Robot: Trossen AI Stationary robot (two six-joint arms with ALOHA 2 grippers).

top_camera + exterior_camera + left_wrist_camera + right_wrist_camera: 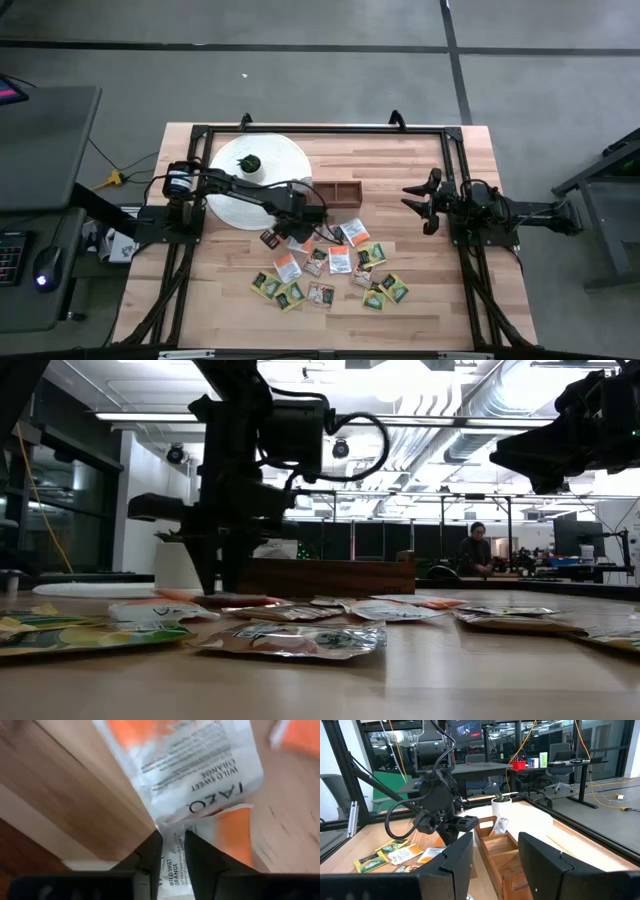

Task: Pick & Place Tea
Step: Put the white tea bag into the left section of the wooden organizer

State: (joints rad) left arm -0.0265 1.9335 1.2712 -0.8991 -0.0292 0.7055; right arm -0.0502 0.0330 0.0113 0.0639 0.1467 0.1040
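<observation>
Several small tea sachets point(330, 272) lie flat on the wooden table, orange-and-white, green-and-yellow and brownish. My left gripper point(300, 228) stands over their far edge, just on the near side of the long brown wooden box point(335, 192), fingers pointing down point(218, 582) and closing on an orange-and-white sachet point(172, 870). A second orange-and-white sachet point(200, 770) lies just on its near side. One sachet point(500, 826) stands in the box. My right gripper point(428, 203) hangs open above the table's right part, apart from everything. My left gripper is closing on an orange-and-white sachet between its two fingers; the printed face of the sachet point(171, 862) shows in the narrow gap between them. The fingers point(208, 575) come from above, pointing down, with their tips down at the table top. The sachet is not yet lifted.
A large white round disc point(225, 205) carrying a small potted plant point(250, 163) sits left of the box, under my left arm. A black frame point(330, 129) runs around the table's edges. Bare wood lies between the sachets and my right gripper. A person point(475, 550) sits far behind the table.
</observation>
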